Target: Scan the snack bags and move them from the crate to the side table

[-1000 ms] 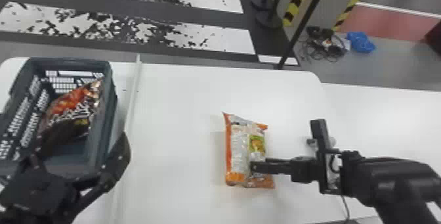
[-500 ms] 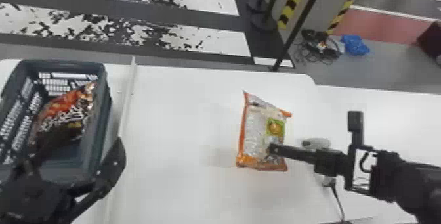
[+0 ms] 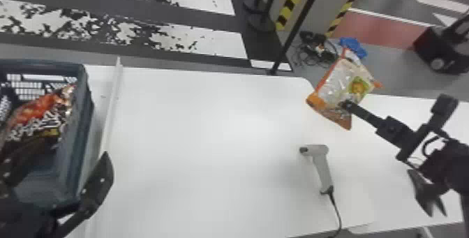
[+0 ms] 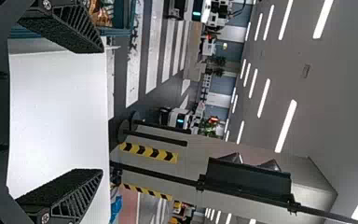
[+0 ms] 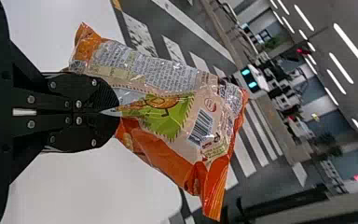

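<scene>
An orange and clear snack bag (image 3: 340, 90) hangs over the far right part of the table, with my right gripper (image 3: 345, 104) shut on its lower part. From the right wrist view, the fingers of my right gripper (image 5: 116, 112) pinch the snack bag (image 5: 168, 116) at one side, its barcode facing the camera. At the left stands the dark crate (image 3: 75, 129), holding a red and black snack bag (image 3: 38, 115). Beside the crate, at the lower left, is my left gripper (image 3: 52, 192); the left wrist view has this left gripper (image 4: 100, 112) with fingers wide apart and nothing between them.
A grey handheld scanner (image 3: 322, 169) lies on the white table (image 3: 209, 143), its cable running off the front edge. A raised white strip (image 3: 111, 104) separates the crate from the middle of the table. Beyond the far edge stand a black pole and cables on the floor.
My right gripper has carried the orange bag up and to the right, uncovering the scanner. The head view has shifted somewhat, and my left gripper stays beside the crate.
</scene>
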Controlling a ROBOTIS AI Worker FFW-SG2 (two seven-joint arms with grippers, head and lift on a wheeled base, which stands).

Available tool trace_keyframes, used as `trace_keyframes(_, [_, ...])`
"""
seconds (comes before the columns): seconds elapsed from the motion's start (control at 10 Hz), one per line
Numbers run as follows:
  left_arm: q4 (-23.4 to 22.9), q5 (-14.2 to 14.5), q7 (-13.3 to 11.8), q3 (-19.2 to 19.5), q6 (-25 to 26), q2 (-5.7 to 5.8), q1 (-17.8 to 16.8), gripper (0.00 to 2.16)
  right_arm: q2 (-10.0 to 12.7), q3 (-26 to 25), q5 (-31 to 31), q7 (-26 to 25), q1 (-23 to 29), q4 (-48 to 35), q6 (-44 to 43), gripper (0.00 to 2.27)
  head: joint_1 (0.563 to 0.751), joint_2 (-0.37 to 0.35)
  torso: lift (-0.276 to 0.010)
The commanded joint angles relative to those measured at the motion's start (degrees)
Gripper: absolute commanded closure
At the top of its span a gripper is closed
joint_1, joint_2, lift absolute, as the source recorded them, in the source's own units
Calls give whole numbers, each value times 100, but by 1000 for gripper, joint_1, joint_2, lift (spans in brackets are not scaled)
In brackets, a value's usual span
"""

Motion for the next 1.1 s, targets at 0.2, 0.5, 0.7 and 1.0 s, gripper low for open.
trace_keyframes(0.2, [23,1,11,11,8,-8,-35,80,-390,-17,503,-1040,-626,1810,-1649,2236,695,-350,-87])
trace_keyframes(0.5, [-12,45,11,3,8,1,-88,80,-232,537,793,-2121,-565,2319,-2282,2236,695,-350,-87])
trace_keyframes(0.7, [-47,62,11,29,-28,36,-52,80,-21,765,925,-2631,-565,2618,-2581,2233,695,-350,-87])
trace_keyframes(1.0, [-100,80,11,55,-63,62,-9,80,295,1099,881,-3440,-486,2627,-2370,2071,695,-350,-87])
